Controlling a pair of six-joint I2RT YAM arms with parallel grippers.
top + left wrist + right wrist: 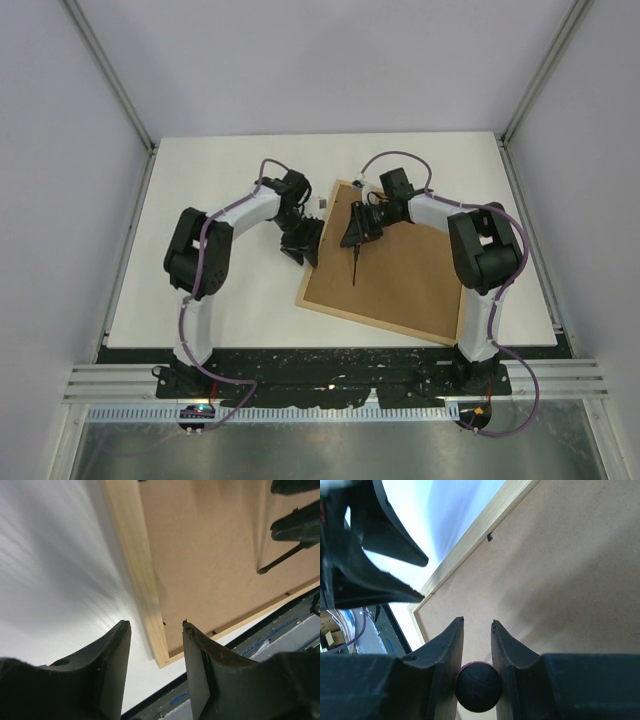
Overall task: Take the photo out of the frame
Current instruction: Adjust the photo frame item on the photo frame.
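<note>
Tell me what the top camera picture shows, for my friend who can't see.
A light-wood picture frame lies tilted on a white table, its brown back facing up. The robot's left gripper, jaws open, is at the frame's left edge, and the right gripper holds a thin black tool over the back.

Blurred table (55,565) beside frame (140,570)

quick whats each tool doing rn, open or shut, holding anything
left tool: open, holding nothing, above the frame edge.
right tool: closed on a dark stick.
</note>
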